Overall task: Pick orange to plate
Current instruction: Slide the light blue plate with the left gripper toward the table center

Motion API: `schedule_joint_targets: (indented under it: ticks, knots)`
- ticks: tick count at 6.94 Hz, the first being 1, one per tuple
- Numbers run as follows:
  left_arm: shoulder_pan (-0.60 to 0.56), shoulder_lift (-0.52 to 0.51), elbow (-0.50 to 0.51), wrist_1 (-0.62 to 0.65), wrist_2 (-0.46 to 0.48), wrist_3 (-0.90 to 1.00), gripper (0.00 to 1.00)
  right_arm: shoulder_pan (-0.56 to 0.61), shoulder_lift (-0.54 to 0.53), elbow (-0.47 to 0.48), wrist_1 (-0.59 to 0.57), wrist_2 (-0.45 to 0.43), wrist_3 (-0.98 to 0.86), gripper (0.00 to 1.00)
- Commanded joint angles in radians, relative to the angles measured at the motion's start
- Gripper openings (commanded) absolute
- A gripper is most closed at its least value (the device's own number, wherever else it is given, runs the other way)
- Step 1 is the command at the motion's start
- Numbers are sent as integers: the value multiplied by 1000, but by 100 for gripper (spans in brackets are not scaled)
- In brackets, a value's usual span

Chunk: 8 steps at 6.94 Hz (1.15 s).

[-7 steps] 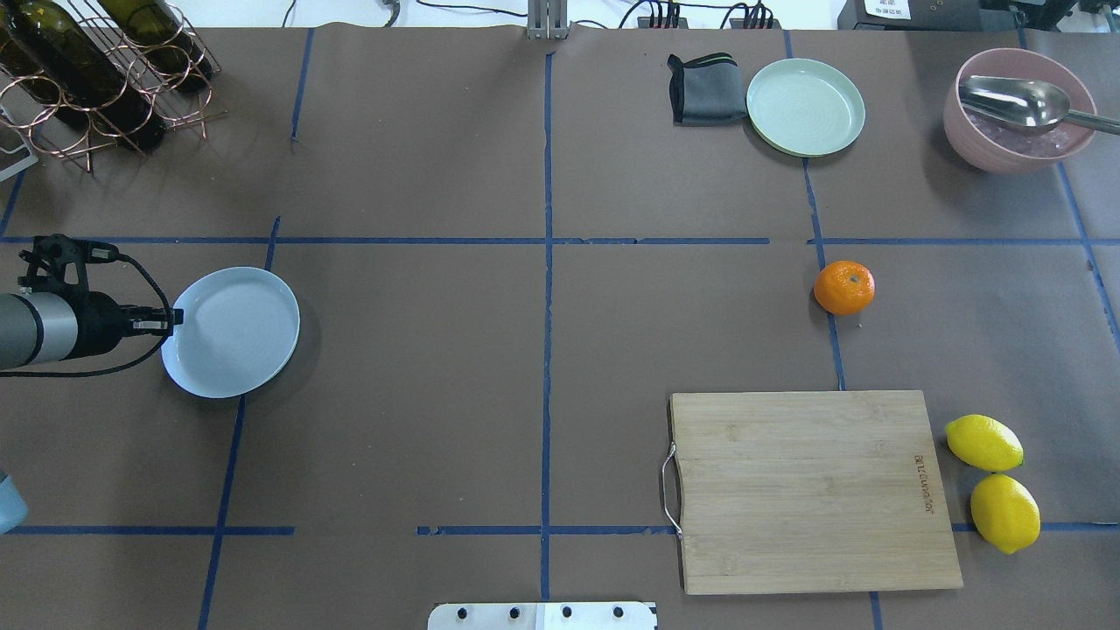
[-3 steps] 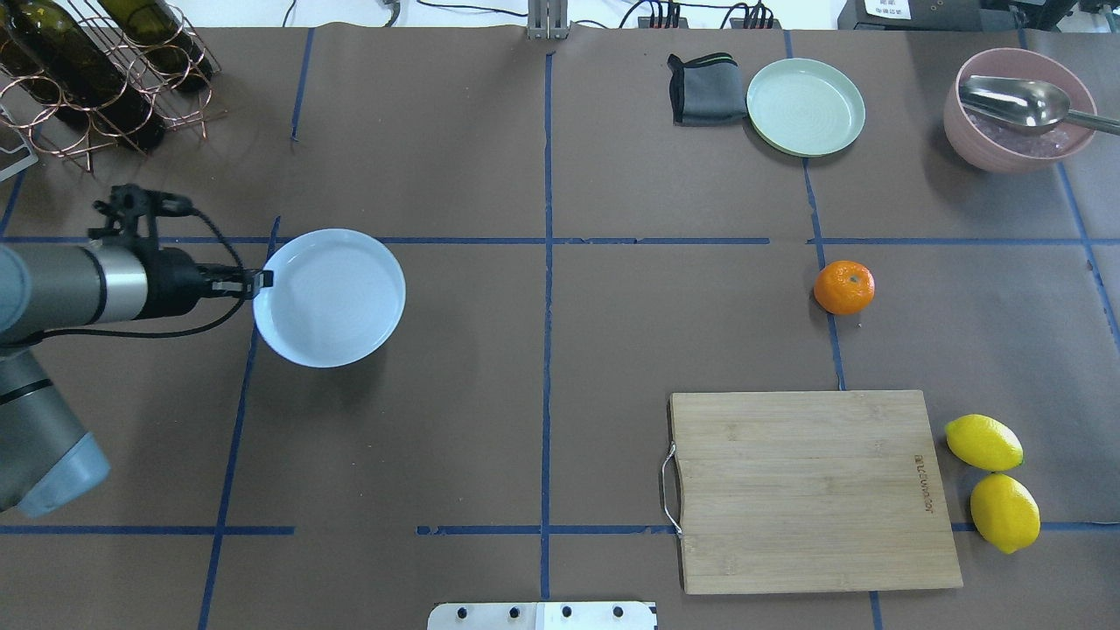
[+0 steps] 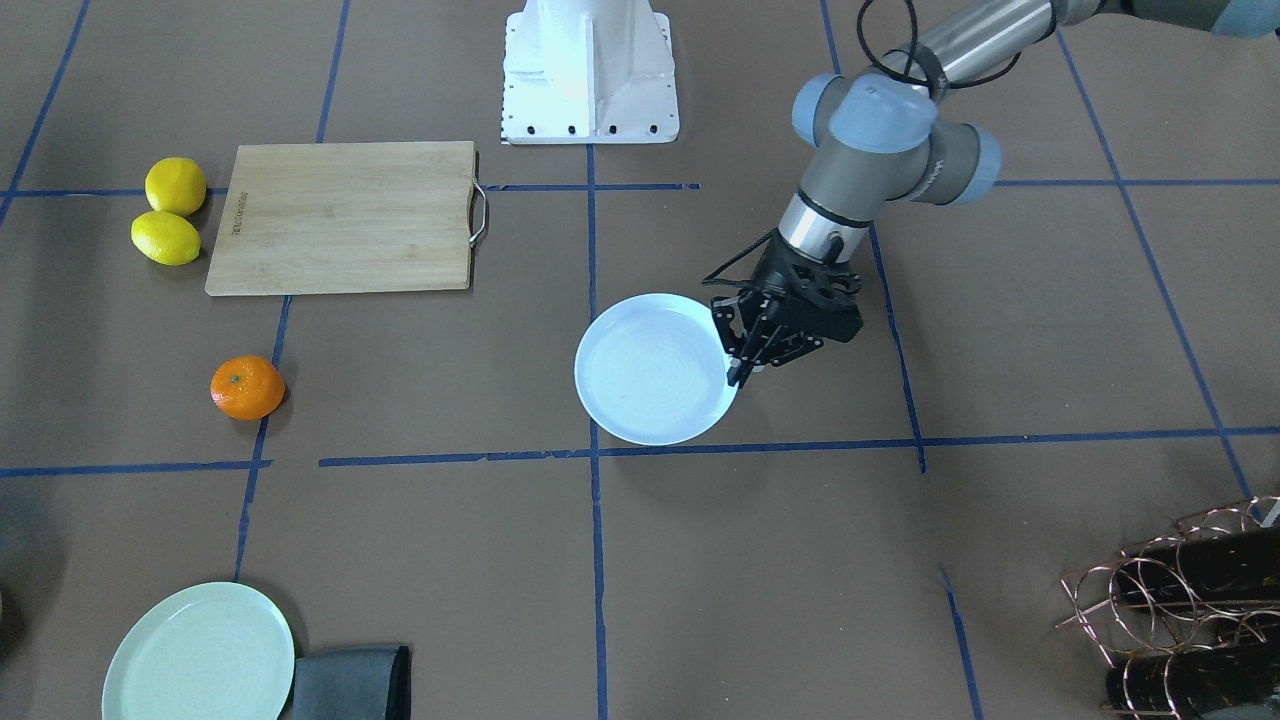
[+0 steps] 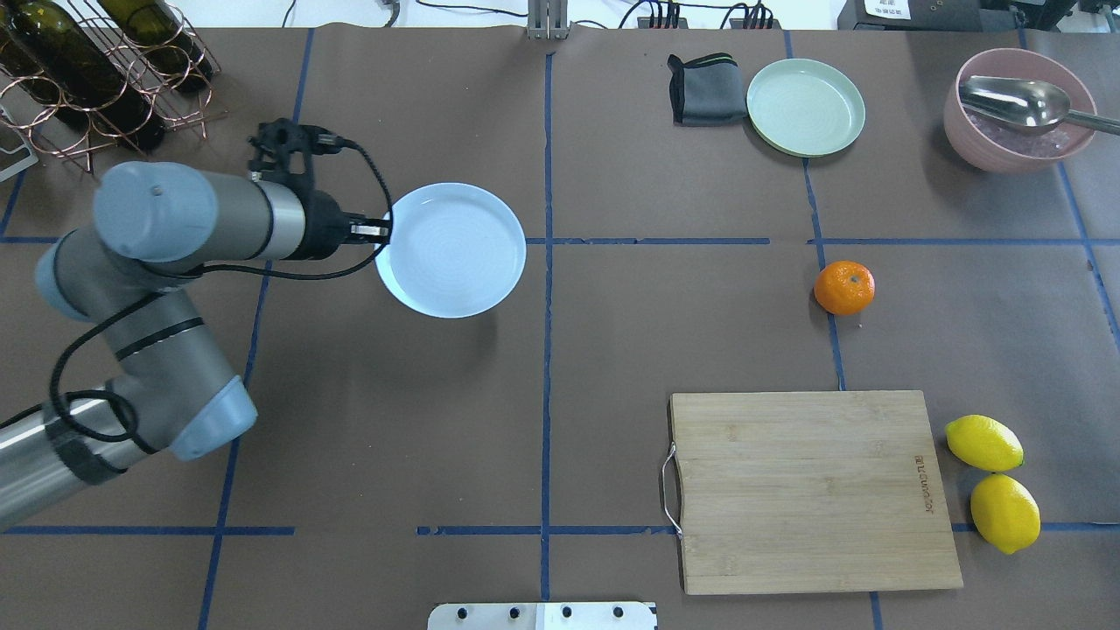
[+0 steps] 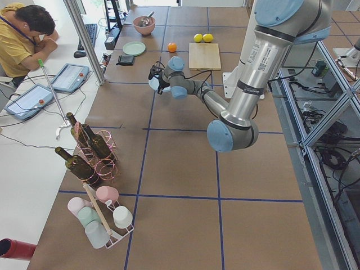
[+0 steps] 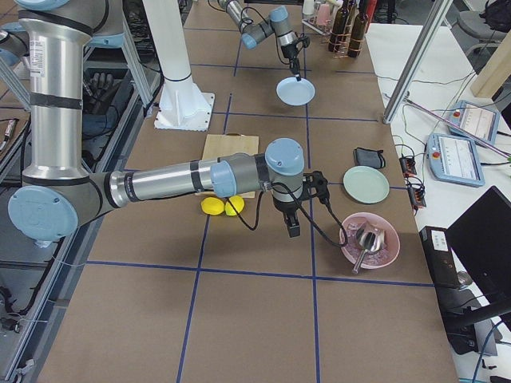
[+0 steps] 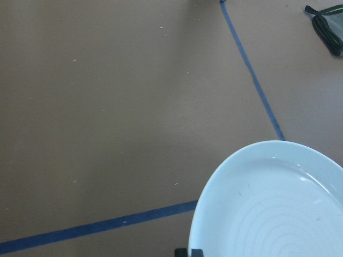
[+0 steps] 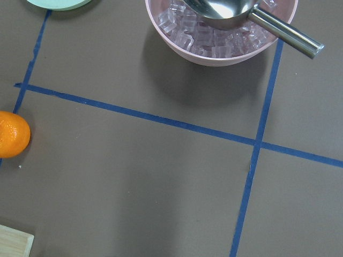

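Note:
The pale bluish-white plate [image 4: 455, 249] hangs just left of the table's centre line, its shadow on the paper below. My left gripper [image 4: 381, 233] is shut on the plate's left rim. In the front view the left gripper [image 3: 738, 370] pinches the plate [image 3: 650, 370] on its right side. The left wrist view shows the plate [image 7: 278, 209] at its bottom right. The orange [image 4: 844, 288] lies alone on the table well to the right, also the orange [image 3: 247, 387] and the orange [image 8: 12, 134]. My right gripper [image 6: 293, 228] shows only in the right side view, so I cannot tell whether it is open or closed.
A wooden cutting board [image 4: 814, 490] lies at front right with two lemons [image 4: 983, 442] beside it. At the far right stand a mint-green plate [image 4: 806, 107], a grey cloth [image 4: 703, 88] and a pink bowl [image 4: 1018, 109] with ice and a scoop. A wine rack [image 4: 96, 70] fills the far left corner.
My left arm has carried the plate to the right and farther from the robot, from the left edge to near the centre line. The orange has not moved.

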Motion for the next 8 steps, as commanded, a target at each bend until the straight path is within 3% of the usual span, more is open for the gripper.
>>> schedule_joint_targets:
  ticks: [1,4,5,7,8]
  knots:
    - [94,-101,125,11,119,-54,0,0,1,0,0,0,0,100]
    - [100,-95,133,11,119,-40,0,0,1,0,0,0,0,100]
    - [99,-93,131,9,118,-34,41,0,1,0,0,0,0,100]
    - [88,-79,110,19,116,-11,100,0,1,3,1,2,-17,100]
    - [41,-56,32,72,107,108,100,0,3,9,8,3,-15,100]
